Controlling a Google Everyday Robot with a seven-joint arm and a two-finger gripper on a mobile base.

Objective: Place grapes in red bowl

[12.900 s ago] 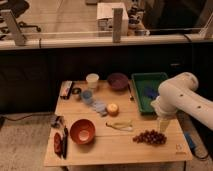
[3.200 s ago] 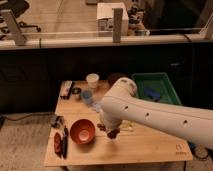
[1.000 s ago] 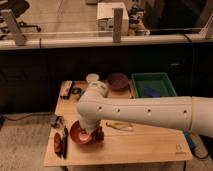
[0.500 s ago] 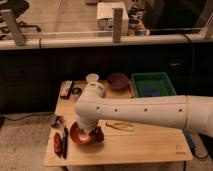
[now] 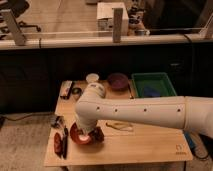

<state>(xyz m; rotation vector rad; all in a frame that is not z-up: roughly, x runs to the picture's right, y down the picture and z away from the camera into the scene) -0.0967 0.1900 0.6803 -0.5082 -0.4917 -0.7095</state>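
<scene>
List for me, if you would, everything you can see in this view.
table: one, light wood, centre
red bowl: one, orange-red, front left, partly under the arm
grapes: one bunch, dark red, at the red bowl's right rim, partly hidden
purple bowl: one, dark purple, back centre
green tray: one, green, back right, something blue inside
cup: one, white, left of the purple bowl
utensils: a few, red and black, front left edge
pale object: one, yellowish, right of the red bowl
dark items: count unclear, back left
arm: one, white, reaching in from the right
gripper: one, down over the red bowl, mostly hidden by the arm
</scene>
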